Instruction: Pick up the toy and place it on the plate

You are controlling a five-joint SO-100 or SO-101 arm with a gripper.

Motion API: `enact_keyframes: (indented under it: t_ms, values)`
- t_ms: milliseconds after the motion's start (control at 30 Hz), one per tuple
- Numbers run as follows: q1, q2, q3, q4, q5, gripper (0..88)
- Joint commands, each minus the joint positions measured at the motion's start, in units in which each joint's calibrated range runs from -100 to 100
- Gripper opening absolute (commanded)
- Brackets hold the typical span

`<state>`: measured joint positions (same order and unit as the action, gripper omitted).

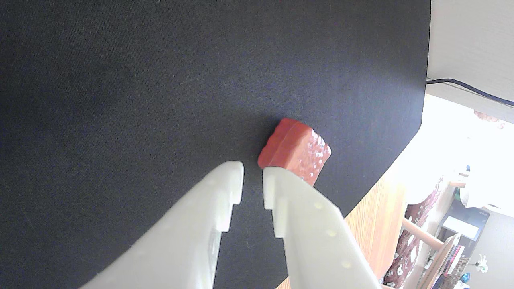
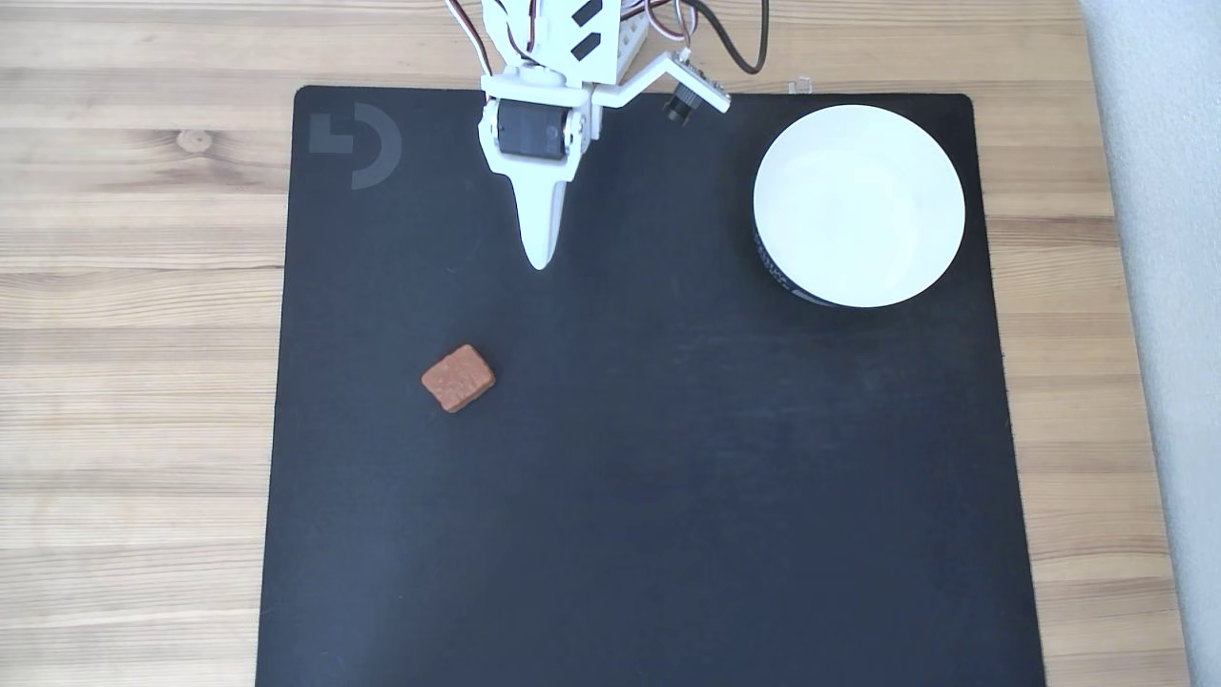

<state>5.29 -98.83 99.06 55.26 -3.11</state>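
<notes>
Fixed view, toy [image 2: 459,378] on mat [image 2: 668,496], plate [image 2: 858,205] apart

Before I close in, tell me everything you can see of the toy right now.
The toy is a small reddish-brown block with rounded corners and a bumpy, slightly glossy top; its sides look smoother. It lies flat on the black mat, top up, turned at an angle to the mat's edges. Nothing touches it but the mat. In the fixed view it sits below and left of the gripper, far from the plate. In the wrist view one finger overlaps its near corner.

Reddish-brown toy [image 2: 459,378] flat on mat, well apart from white plate [image 2: 858,205]
</notes>
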Motion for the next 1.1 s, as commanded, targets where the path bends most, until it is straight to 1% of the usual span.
enact_keyframes:
  t_ms: [0, 1067]
  values:
    - [0.4, -0.6, 0.0, 0.0, -0.2, 2.6]
    - [0.9, -0.7, 0.0, 0.0, -0.2, 2.8]
